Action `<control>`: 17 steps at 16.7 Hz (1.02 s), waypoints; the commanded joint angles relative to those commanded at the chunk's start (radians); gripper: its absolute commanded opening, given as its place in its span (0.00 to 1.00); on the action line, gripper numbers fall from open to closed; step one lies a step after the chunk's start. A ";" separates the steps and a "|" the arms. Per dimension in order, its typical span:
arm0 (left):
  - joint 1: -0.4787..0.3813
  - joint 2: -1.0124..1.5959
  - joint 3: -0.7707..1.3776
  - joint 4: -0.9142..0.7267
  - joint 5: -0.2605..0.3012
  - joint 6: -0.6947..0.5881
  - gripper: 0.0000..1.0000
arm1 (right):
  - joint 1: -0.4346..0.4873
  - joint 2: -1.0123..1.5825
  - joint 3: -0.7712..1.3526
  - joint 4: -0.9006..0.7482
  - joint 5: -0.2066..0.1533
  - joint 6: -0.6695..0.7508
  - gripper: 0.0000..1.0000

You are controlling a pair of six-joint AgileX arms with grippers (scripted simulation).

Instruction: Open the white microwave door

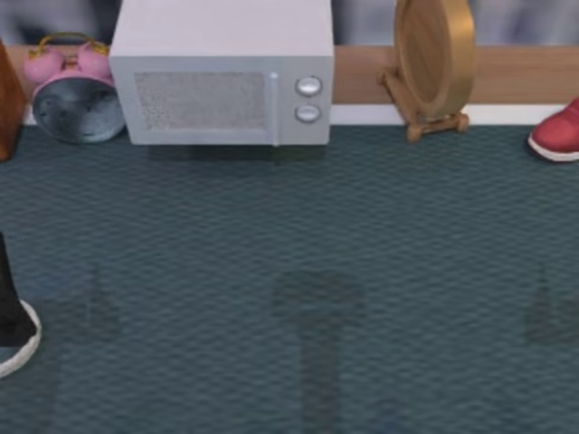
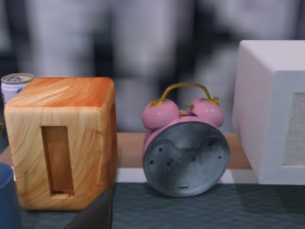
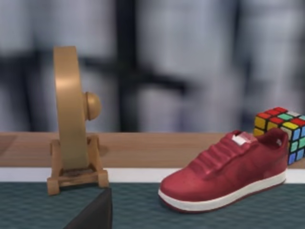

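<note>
White microwave door (image 1: 204, 101) sits shut at the counter's (image 1: 289, 271) far left-centre, its vertical bar handle (image 1: 274, 107) likely nearer my left arm; neither claw's state can be told.

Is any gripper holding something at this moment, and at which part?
Nothing is held. A gripper finger shows in each wrist view, and the microwave door is shut with its handle untouched.

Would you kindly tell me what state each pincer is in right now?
Left pincer: only partly in view, so it cannot be told.
Right pincer: likewise only partly in view.
</note>
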 joint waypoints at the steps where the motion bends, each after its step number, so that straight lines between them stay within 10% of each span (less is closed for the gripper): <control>1: 0.000 0.000 0.000 0.000 0.000 0.000 1.00 | 0.000 0.000 0.000 0.000 0.000 0.000 1.00; 8: -0.076 0.214 0.219 -0.127 -0.035 -0.070 1.00 | 0.000 0.000 0.000 0.000 0.000 0.000 1.00; 17: -0.318 1.114 1.103 -0.590 -0.158 -0.284 1.00 | 0.000 0.000 0.000 0.000 0.000 0.000 1.00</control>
